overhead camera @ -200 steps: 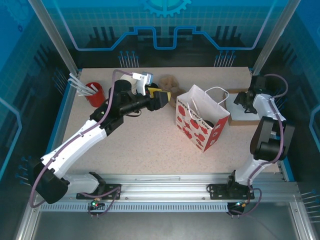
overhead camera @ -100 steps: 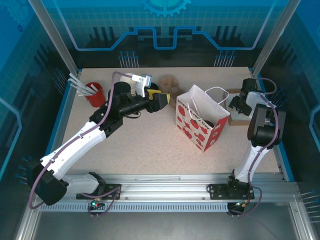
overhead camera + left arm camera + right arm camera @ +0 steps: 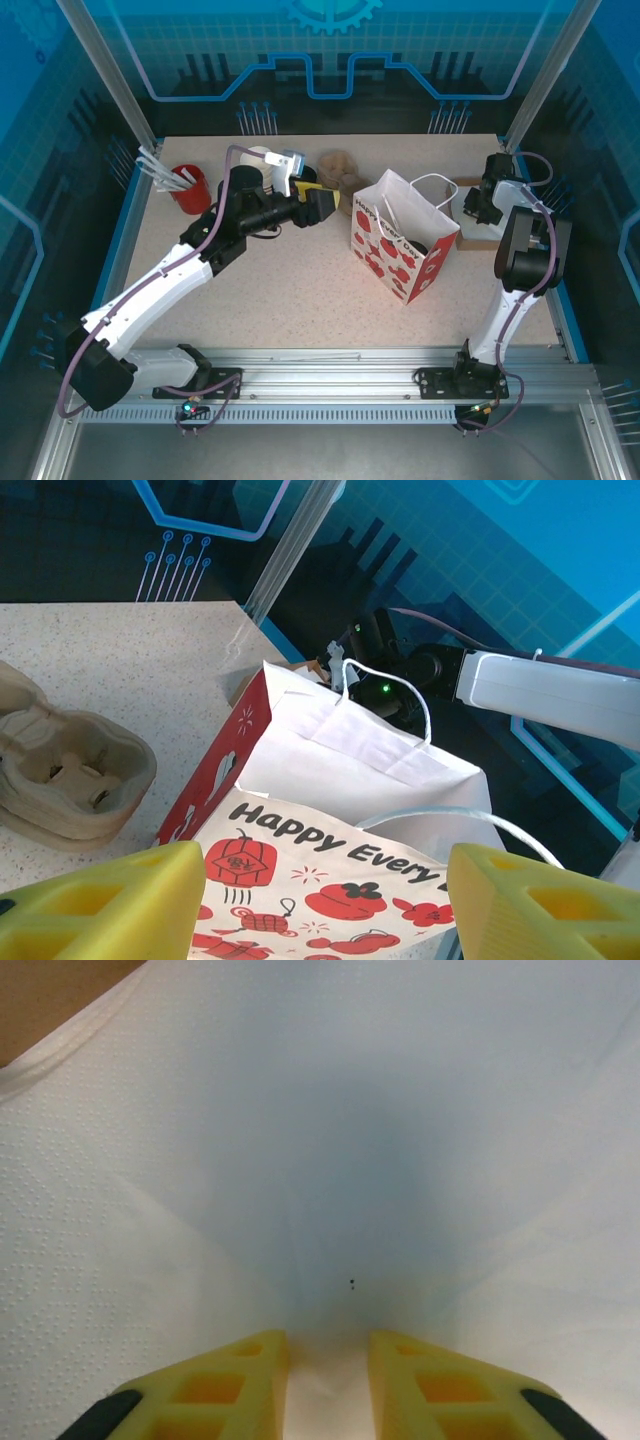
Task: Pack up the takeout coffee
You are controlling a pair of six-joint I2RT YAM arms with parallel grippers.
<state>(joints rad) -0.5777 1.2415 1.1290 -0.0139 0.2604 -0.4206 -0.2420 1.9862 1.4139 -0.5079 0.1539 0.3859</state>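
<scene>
1. Takeout coffee in neither claw. Whereabouts uncertain: perhaps the dark round patch (image 3: 420,247) low inside the strawberry-print bag (image 3: 392,250), possibly a black lid, but too small to tell from above.
2. Left claw (image 3: 325,872): spread wide, nothing between the yellow fingers. Hovers above the worktop (image 3: 290,290), aimed at the bag's open mouth from nearby.
3. Right claw (image 3: 328,1345): drawn narrow on a fold of white paper napkin (image 3: 200,1160), with creases fanning out from the gap. Sits low over the brown cardboard tray (image 3: 492,240) at the far right edge, well apart from the left claw, with the bag between them.
4. Outward from the left claw: pulp cup carrier (image 3: 60,770) lying on the worktop beside the bag. Further left, a red cup (image 3: 192,190) with white sticks in it.
5. Bag upright, mouth open, cord handles up. Seen from the left wrist: white inner wall, bottom hidden.
6. Handling, as a judgement:
   - Probably light, but top-heavy and sloshing if filled.
   - Thin paper wall soft enough to buckle under a hard squeeze.
   - Plastic lid slick and liable to pop off.
   - Best taken round the upper body just under the lid, where the rolled rim stiffens the wall.
   - Moderate grip, kept upright, lowered to the bag floor rather than dropped.
</scene>
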